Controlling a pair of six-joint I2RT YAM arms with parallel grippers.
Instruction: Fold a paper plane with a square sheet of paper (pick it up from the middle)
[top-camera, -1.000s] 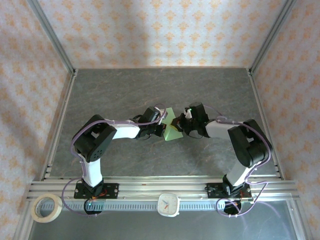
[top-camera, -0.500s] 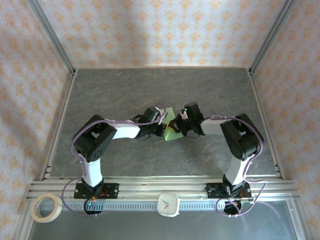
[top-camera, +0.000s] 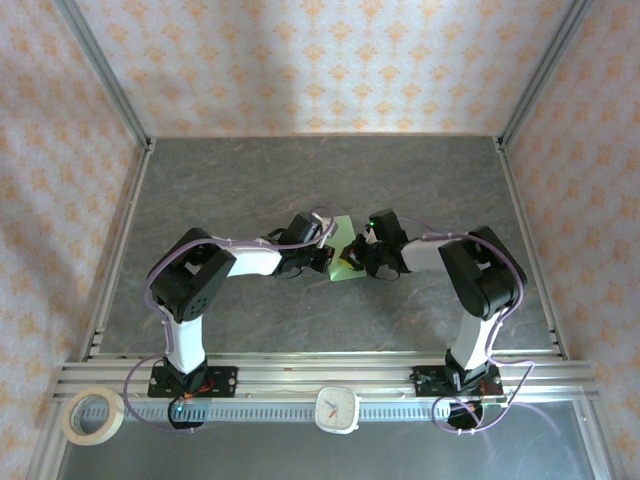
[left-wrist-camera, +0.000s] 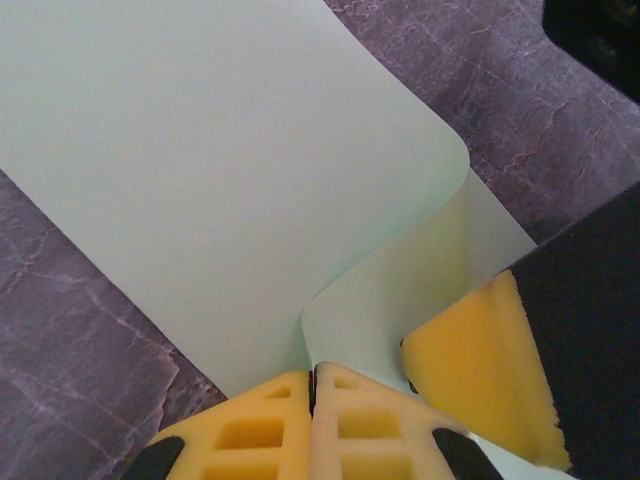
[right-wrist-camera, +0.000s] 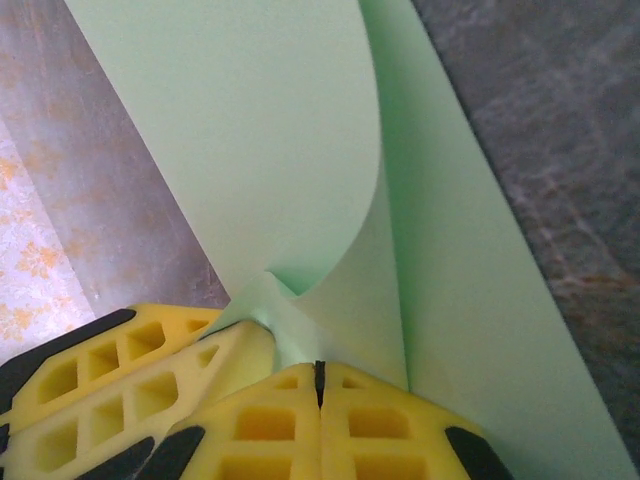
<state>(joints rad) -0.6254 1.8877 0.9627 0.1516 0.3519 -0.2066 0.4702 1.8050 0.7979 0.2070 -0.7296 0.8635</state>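
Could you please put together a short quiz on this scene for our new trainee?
1. True or false: the left gripper and the right gripper are both shut on the green sheet of paper.
2. Where is the roll of tape? A) at the near left corner, left of the left arm's base; B) on top of the sheet; C) against the far wall.
3. In a few words: is the sheet lying flat on the table?

Key: 1. True. 2. A. 3. No, it curls over between the two grippers.
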